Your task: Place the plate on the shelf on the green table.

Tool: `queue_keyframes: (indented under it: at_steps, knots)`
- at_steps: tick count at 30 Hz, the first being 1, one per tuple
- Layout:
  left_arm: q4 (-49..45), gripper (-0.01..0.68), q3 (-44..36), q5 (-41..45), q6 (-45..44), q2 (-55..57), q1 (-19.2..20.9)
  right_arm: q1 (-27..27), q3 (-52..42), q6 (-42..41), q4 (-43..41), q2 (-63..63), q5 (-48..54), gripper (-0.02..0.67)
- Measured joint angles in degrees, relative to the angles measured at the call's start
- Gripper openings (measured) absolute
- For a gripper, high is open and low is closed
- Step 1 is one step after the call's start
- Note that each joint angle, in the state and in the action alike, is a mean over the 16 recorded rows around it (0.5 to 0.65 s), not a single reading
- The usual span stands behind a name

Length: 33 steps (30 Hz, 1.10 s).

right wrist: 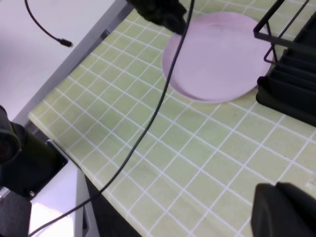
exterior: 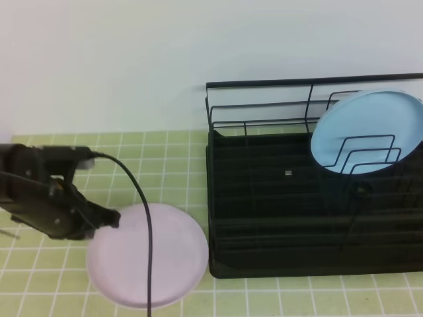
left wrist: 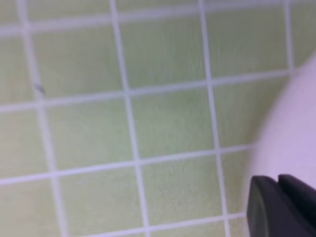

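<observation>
The pale pink plate (exterior: 175, 254) lies flat on the green table (exterior: 165, 152), just left of the black shelf (exterior: 264, 218). My left gripper (exterior: 111, 218) sits at the plate's left rim, not holding that edge. In the left wrist view its dark fingers (left wrist: 279, 207) overlap the plate (left wrist: 296, 138) above the tiles (left wrist: 163, 138). The right wrist view shows the plate (right wrist: 217, 54) beside the shelf corner (right wrist: 291, 84), with the left gripper (right wrist: 163, 12) at its far rim. My right gripper (right wrist: 279, 210) is shut and holds nothing; it hangs over the tiles (right wrist: 197, 163), out of the high view.
A light blue plate (exterior: 367, 132) stands upright in the wire dividers at the shelf's right end. A black cable (exterior: 149, 251) from the left arm crosses over the pink plate. The table's edge (right wrist: 49, 123) drops off in the right wrist view.
</observation>
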<state>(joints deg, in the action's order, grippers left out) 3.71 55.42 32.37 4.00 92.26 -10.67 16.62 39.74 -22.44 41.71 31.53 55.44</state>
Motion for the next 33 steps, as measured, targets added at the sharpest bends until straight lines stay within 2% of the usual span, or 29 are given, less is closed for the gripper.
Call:
queue_keyframes:
  at_steps: [12, 15, 21, 26, 29, 33]
  knots:
    - [-3.97, 0.017, 0.0, 3.37, 1.75, -7.82, 0.0, 0.0, 0.0, 0.0, 0.03, 0.0, 0.55, -0.004]
    - [-3.31, 0.073, 0.0, 4.25, 1.63, -7.49, 0.0, 0.0, 0.0, 0.0, 0.06, 0.0, 0.66, -0.004]
    - [-1.34, 0.26, 0.0, 4.81, 1.66, -4.29, 0.0, 0.0, 0.0, 0.0, 0.15, 0.0, 1.27, -0.004]
    - [0.01, 0.369, 0.0, 3.5, 1.82, -0.44, 0.0, 0.0, 0.0, 0.0, 0.3, 0.0, 1.75, -0.004]
    - [0.62, 0.39, 0.0, 2.29, 1.89, 1.96, 0.0, 0.0, 0.0, 0.0, 0.39, 0.0, 2.04, -0.004]
    - [1.79, 0.343, 0.0, 0.27, 1.48, 4.95, 0.0, 0.0, 0.0, 0.0, 0.49, 0.0, 2.26, -0.004]
